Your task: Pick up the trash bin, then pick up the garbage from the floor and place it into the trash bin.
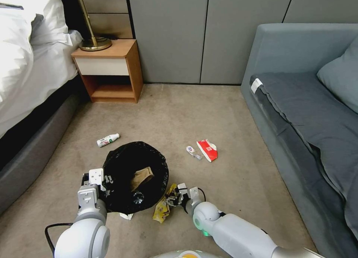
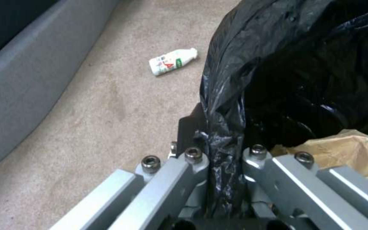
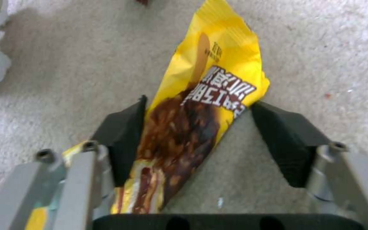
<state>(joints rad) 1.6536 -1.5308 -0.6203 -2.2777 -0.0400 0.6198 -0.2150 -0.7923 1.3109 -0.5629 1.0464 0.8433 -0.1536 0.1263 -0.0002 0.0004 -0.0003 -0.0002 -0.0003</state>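
Two of the litter pieces already inside the small round trash bin with glossy black bag liner (image 1: 136, 172): a flattened brown paper bag (image 1: 141, 177) and what looks like a clear plastic bottle (image 1: 138, 197) low in the liner. Bin pickup done as far as visible: left gripper (image 1: 100, 184) clamped on the bag-covered rim at the bin's left side, fingers pinched tight on the black film in the left wrist view (whether bin is lifted clear of the beige carpet (image 1: 209, 116): cannot tell).

Currently on the yellow snack wrapper with brown print (image 3: 192, 118), lying on carpet just right of the bin. Right gripper (image 3: 199, 134) down at floor level, jaws spread either side of the wrapper, left pad touching its edge, right pad apart. Not yet closed, so grasp pending.

Left on the floor:
- white plastic bottle with red-green label (image 1: 107, 139), beyond the bin toward the bed
- small white bottle (image 1: 194, 152) and red carton (image 1: 207, 150), side by side, beyond the bin to the right
- scrap of white tissue (image 1: 126, 215) at the bin's near edge

Roughly a third through, by judgement.
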